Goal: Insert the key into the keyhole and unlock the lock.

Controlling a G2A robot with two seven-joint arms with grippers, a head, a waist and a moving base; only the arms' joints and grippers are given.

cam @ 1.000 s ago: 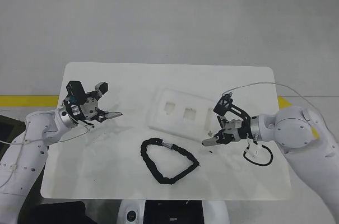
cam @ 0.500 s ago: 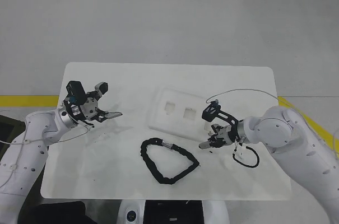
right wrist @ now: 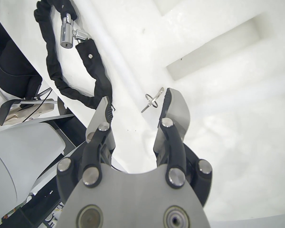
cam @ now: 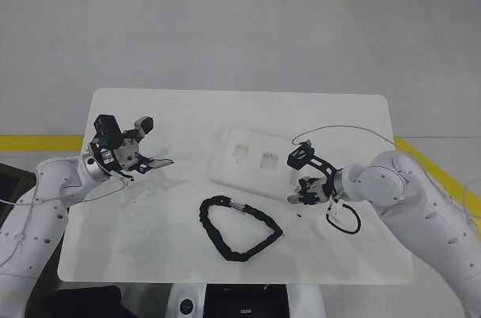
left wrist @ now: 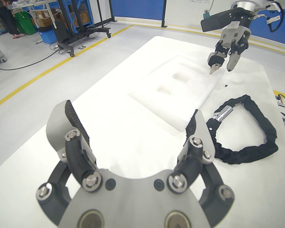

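Because key (right wrist: 154, 97) lies loose on foam tray (right wrist: 228, 107), right gripper (right wrist: 139, 99) hangs spread over it, apparently for pickup; left gripper (left wrist: 133, 110) spread, waiting apart; chain lock (right wrist: 66, 34) fastened.

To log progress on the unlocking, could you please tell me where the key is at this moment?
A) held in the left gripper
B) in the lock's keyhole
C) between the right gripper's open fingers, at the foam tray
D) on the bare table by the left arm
C: the key sits between the right gripper's open fingers at the foam tray, apart from the chain lock.
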